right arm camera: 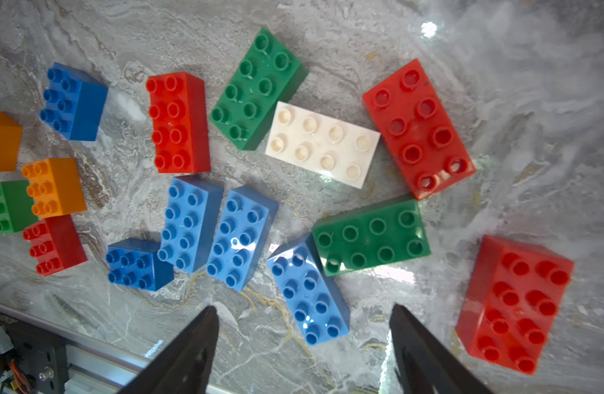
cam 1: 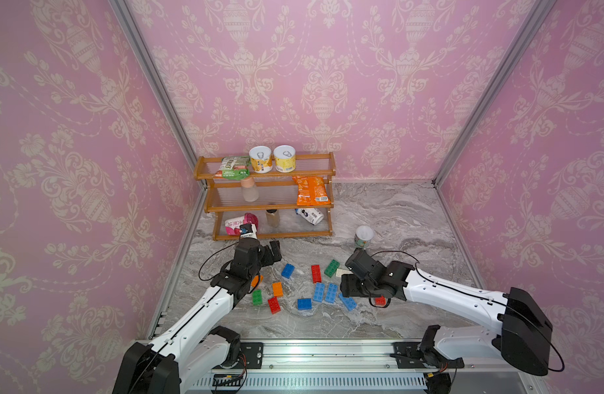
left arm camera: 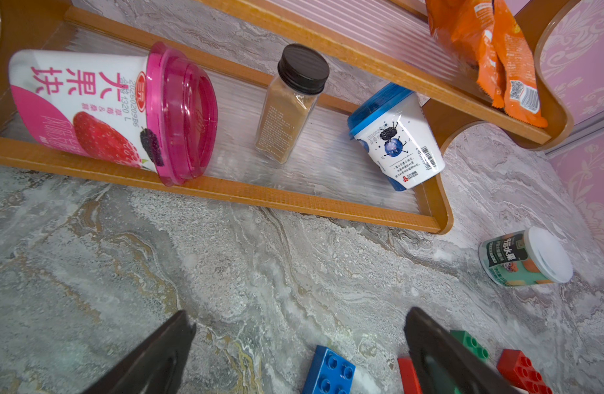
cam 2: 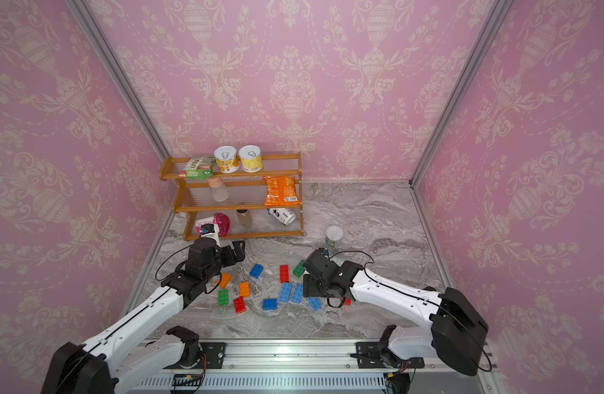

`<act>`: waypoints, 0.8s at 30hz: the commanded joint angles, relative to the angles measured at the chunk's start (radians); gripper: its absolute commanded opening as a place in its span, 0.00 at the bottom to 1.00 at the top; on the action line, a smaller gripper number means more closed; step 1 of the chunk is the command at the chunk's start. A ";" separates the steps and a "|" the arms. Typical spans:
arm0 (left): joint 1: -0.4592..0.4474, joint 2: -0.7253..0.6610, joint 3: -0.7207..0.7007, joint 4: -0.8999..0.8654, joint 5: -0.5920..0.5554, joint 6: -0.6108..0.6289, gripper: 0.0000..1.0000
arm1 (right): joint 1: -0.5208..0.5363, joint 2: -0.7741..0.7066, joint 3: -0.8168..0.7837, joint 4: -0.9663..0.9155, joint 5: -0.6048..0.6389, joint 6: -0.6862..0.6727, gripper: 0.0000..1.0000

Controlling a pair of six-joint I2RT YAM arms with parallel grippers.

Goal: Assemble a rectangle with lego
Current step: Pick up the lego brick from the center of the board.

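Note:
Several lego bricks lie loose on the marble table [cam 1: 396,218]: two light blue ones side by side [cam 1: 325,292], a third light blue one [right arm camera: 310,296], dark blue [cam 1: 288,271], red [cam 1: 316,273], green [cam 1: 332,268], orange [cam 1: 277,289] and white [right arm camera: 322,145]. My right gripper [right arm camera: 303,308] hangs open over the third light blue brick, whose near end shows between the fingers without touching them. My left gripper [left arm camera: 298,312] is open and empty in front of the shelf, well above the table, behind and to the left of a dark blue brick [left arm camera: 329,370].
A three-tier wooden shelf [cam 1: 269,204] with cans, snack bags and cups stands at the back left. A white-lidded cup [cam 1: 364,235] stands alone behind the bricks. A red brick [cam 1: 380,300] lies under the right arm. Pink walls close in on three sides.

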 commanded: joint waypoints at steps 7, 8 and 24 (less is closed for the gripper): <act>-0.010 -0.003 0.093 -0.186 0.081 0.090 0.97 | 0.053 -0.012 0.011 -0.033 -0.018 0.114 0.75; -0.018 -0.003 0.107 -0.226 0.097 0.108 0.97 | 0.053 -0.029 0.004 -0.041 0.000 0.125 0.75; -0.098 -0.010 0.075 -0.196 0.137 0.070 0.97 | -0.128 0.003 -0.018 -0.101 0.013 0.154 0.65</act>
